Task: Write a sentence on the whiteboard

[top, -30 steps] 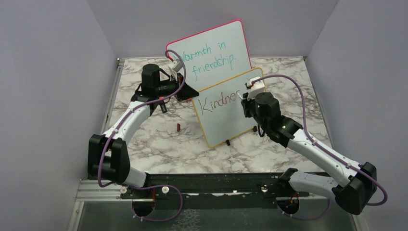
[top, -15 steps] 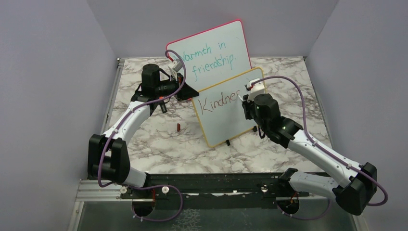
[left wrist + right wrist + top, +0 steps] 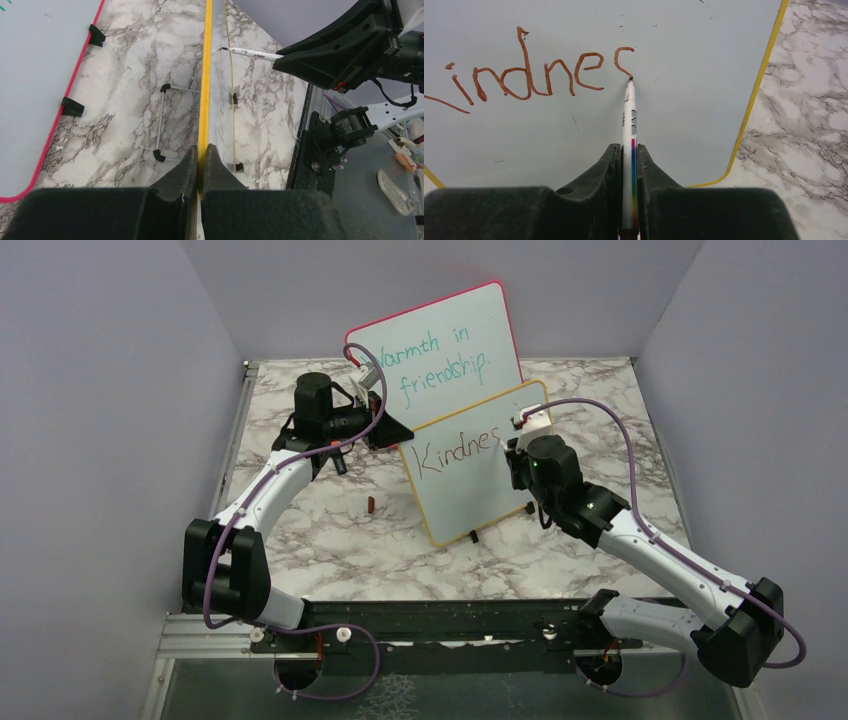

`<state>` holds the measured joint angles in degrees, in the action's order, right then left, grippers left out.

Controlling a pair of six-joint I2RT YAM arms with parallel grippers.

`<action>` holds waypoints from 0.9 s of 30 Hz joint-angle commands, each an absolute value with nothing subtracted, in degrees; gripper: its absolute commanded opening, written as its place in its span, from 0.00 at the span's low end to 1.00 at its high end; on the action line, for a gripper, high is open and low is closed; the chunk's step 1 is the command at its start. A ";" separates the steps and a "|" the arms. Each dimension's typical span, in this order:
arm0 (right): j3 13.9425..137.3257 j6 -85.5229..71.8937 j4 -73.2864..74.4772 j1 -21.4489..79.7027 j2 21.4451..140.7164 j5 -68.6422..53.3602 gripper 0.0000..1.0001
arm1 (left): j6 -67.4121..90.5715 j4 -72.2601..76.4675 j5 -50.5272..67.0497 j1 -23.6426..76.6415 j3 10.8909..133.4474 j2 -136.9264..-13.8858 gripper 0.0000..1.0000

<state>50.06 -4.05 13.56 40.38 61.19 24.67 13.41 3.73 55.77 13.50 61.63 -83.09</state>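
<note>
The whiteboard [image 3: 462,490], yellow-framed, stands tilted at mid-table. My left gripper [image 3: 398,432] is shut on its left edge; the left wrist view shows both jaws pinching the yellow frame [image 3: 204,90]. The sentence [image 3: 524,75] reads "Kindne" in reddish-brown, followed by a curved stroke; in the top view it is the writing [image 3: 452,453]. My right gripper [image 3: 629,150] is shut on a white marker [image 3: 628,117] with a rainbow stripe. The marker's tip touches the board at the end of that last stroke. From the left wrist the marker [image 3: 250,53] meets the board's face.
A pink-red-framed board [image 3: 440,340] with teal writing leans behind the whiteboard, its edge [image 3: 75,85] near my left gripper. A small red cap [image 3: 370,504] lies on the marble table [image 3: 330,540]. A wire stand [image 3: 160,120] sits behind the whiteboard.
My right gripper has shifted slightly right and down along the board, and the curved stroke after "Kindne" has grown longer. The left arm has not moved.
</note>
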 commanded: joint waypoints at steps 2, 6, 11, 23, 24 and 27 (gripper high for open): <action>50.16 -4.63 16.88 40.15 61.40 21.12 0.01 | 10.85 0.09 56.68 14.94 61.61 -85.34 0.00; 50.50 -4.77 17.35 40.08 61.58 19.58 0.01 | 10.84 0.09 56.60 14.95 61.61 -85.34 0.00; 50.83 -5.04 16.27 40.10 61.50 17.89 0.01 | 10.86 0.09 56.60 15.01 61.61 -85.34 0.00; 51.74 -5.54 13.87 40.13 60.67 15.42 0.01 | 10.81 0.09 56.60 15.03 61.61 -85.25 0.00; 51.80 -5.47 14.08 40.08 60.65 15.79 0.01 | 10.81 0.09 56.60 15.03 61.61 -85.25 0.00; 51.47 -5.77 13.97 40.08 59.63 17.57 0.01 | 10.81 0.09 56.52 15.03 61.52 -85.23 0.00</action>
<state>50.30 -4.67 14.92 40.05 60.73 18.79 13.41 3.68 55.75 13.50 61.93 -83.44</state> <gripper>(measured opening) 0.173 0.021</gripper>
